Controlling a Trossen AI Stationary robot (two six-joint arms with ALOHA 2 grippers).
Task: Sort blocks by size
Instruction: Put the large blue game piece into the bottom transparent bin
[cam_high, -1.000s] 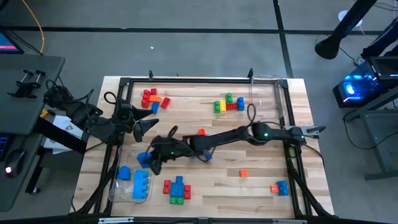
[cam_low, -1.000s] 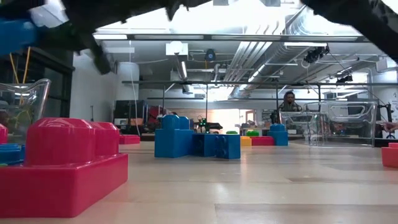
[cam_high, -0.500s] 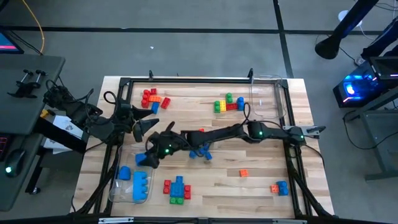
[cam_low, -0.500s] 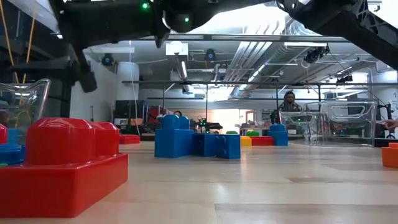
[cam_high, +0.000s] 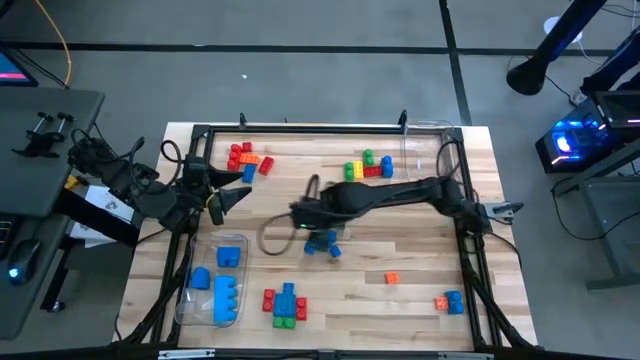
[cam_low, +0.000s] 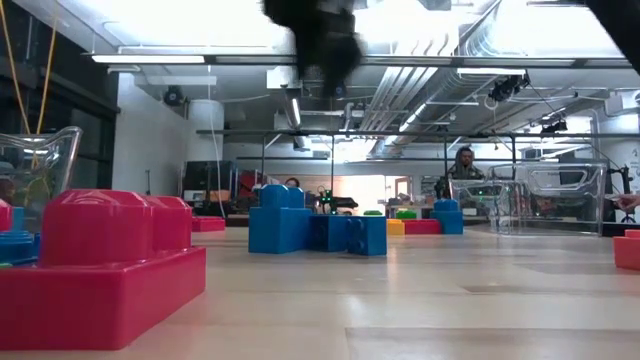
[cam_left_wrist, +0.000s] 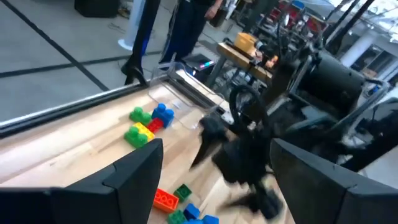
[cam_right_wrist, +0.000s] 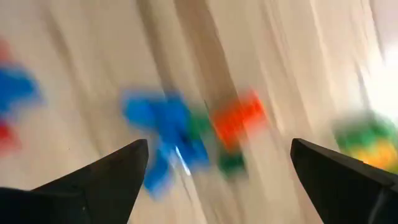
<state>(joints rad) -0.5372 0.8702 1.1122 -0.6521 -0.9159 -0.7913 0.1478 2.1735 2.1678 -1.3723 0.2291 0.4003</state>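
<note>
Blocks lie scattered over the wooden table (cam_high: 420, 290). Nearest the front edge sit a red, blue and green cluster (cam_high: 285, 303) and an orange and blue pair (cam_high: 448, 301), with a clear tub (cam_high: 182, 300) at the front left holding three blue blocks (cam_high: 227, 296). Mid-table, the right gripper (cam_high: 327, 219) hangs above the surface beside a small blue and green cluster (cam_high: 323, 243); its jaws are spread and hold nothing. The left gripper (cam_high: 232, 193) waits at the left edge, jaws also spread and empty. Farther back are a red and orange group (cam_high: 246, 158), a green, yellow and red group (cam_high: 368, 167) and a second clear tub (cam_high: 425, 160). The risk from here: the small pieces sit tightly together, so a descending finger could scatter them or pinch two sizes at once, mixing the sort.
</note>
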